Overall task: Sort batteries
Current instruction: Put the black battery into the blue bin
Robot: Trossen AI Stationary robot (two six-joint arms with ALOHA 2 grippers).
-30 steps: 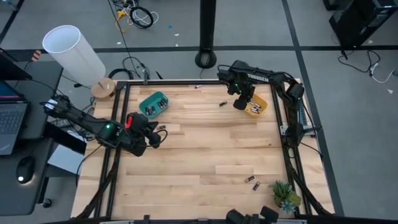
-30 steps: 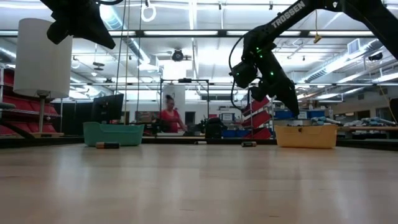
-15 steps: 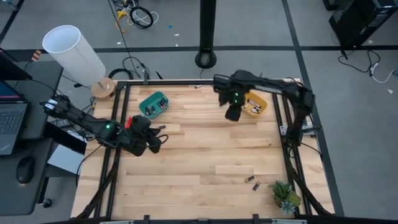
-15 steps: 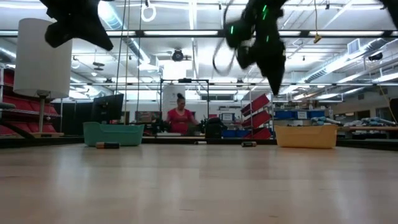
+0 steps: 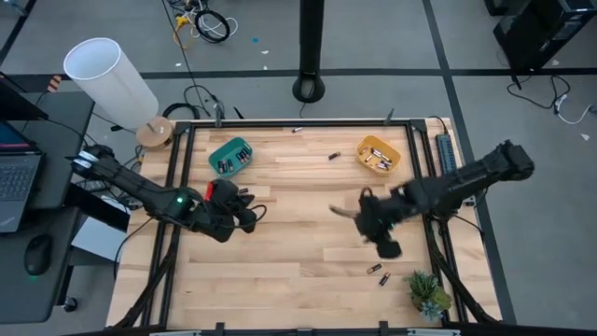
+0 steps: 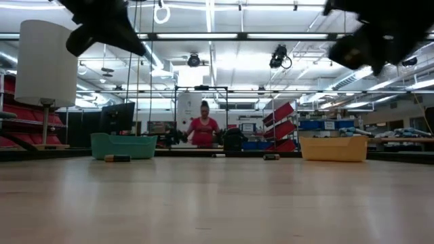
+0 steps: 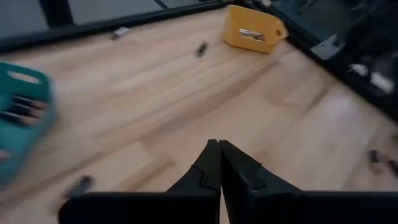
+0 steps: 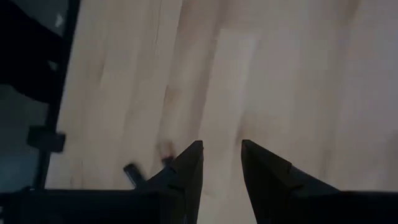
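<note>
Since the earlier frames the right gripper (image 5: 378, 233) has been swung away from the orange bin (image 5: 378, 155) toward the near corner of the desk (image 5: 298, 252), and is now being carried with its fingers parted and empty, apparently toward the two batteries (image 5: 379, 273) lying beside the small plant (image 5: 427, 294). Another battery (image 5: 333, 156) is lying just beside the orange bin, and one more (image 7: 79, 185) beside the teal bin (image 5: 230, 156); both bins are already being filled with sorted ones. The left gripper (image 7: 219, 163) is being held pressed closed on nothing, across the desk from the orange bin near the teal one, likely for the stray battery there.
</note>
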